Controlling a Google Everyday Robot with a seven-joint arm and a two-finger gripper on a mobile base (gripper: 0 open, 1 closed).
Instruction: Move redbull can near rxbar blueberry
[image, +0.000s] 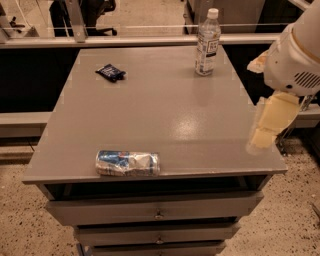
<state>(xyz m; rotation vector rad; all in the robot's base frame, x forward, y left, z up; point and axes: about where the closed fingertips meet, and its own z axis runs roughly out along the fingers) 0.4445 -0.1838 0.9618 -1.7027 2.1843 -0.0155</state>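
The redbull can (128, 163), silver and blue, lies on its side near the front edge of the grey table (165, 110), left of centre. The rxbar blueberry (110, 72), a small dark blue wrapped bar, lies at the table's back left. My gripper (261, 139) hangs pale yellow from the white arm (295, 55) at the table's right edge. It points down, far right of the can and apart from it, with nothing seen in it.
A clear plastic water bottle (207, 42) with a white cap stands upright at the back right of the table. Drawers (157, 210) sit under the tabletop. A rail and chair legs lie behind; speckled floor surrounds the table.
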